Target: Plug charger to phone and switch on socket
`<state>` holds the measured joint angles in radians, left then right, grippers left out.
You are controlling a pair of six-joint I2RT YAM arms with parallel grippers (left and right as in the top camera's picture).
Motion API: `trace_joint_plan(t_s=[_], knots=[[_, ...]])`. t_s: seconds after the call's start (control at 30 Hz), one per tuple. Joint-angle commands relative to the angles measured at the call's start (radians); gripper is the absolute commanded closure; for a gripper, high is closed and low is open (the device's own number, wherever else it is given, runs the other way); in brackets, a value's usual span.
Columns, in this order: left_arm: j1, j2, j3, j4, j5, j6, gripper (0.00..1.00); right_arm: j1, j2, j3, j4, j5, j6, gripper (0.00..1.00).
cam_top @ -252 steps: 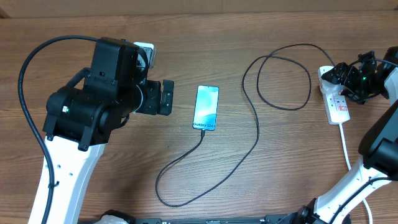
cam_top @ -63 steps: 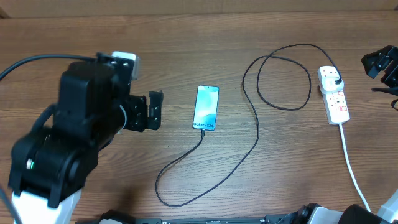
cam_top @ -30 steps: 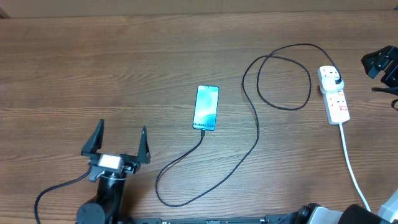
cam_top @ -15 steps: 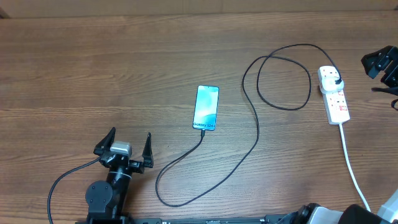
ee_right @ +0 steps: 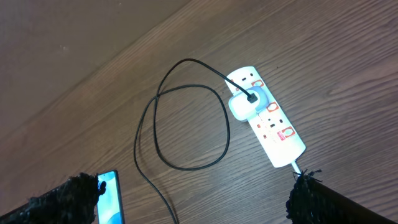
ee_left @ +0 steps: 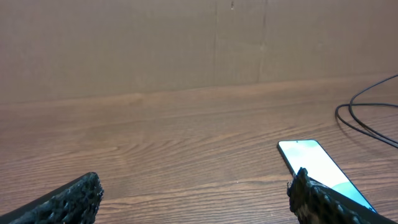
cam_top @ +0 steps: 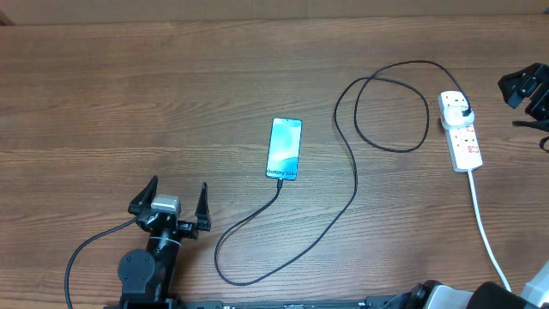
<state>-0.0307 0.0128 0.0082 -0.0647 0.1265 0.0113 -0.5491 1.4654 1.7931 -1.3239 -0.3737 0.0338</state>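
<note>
The phone [cam_top: 285, 148] lies screen up mid-table, its cyan screen lit. It also shows in the left wrist view [ee_left: 314, 163] and the right wrist view [ee_right: 111, 198]. The black charger cable [cam_top: 352, 184] runs from the phone's near end, loops across the table, and ends at a plug seated in the white socket strip [cam_top: 461, 137], also seen in the right wrist view [ee_right: 268, 120]. My left gripper [cam_top: 169, 204] is open and empty, low at the front left, well clear of the phone. My right gripper [cam_top: 521, 88] is at the far right edge, open and empty in its wrist view [ee_right: 196, 194].
The strip's thick white cord [cam_top: 485, 232] runs toward the front right edge. A brown wall [ee_left: 186, 43] stands behind the table. The cable loop [ee_right: 186, 115] lies left of the strip.
The left arm has drawn back from beside the phone to the front left and settled low there. The right gripper left the strip earlier and has stayed still since.
</note>
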Motion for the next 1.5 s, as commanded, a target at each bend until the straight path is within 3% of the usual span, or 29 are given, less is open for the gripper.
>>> trace_joint_plan(t_s=[0.0,0.73,1.03,1.27,1.47], knots=[[0.006,-0.009,-0.003,-0.005,-0.014,0.019,0.01,0.0,0.001,0.013,0.005,0.007,0.004,0.0],[0.006,-0.009,-0.003,-0.005,-0.014,0.019,0.01,0.0,0.002,0.013,0.005,0.007,0.004,0.0],[0.006,-0.009,-0.003,-0.005,-0.014,0.019,0.01,0.017,-0.088,0.013,0.04,0.059,0.004,0.0],[0.006,-0.009,-0.003,-0.005,-0.014,0.019,0.01,0.193,-0.246,-0.111,0.293,0.06,-0.008,0.0],[0.006,-0.009,-0.003,-0.005,-0.014,0.019,0.01,0.346,-0.409,-0.419,0.679,0.071,-0.008,0.0]])
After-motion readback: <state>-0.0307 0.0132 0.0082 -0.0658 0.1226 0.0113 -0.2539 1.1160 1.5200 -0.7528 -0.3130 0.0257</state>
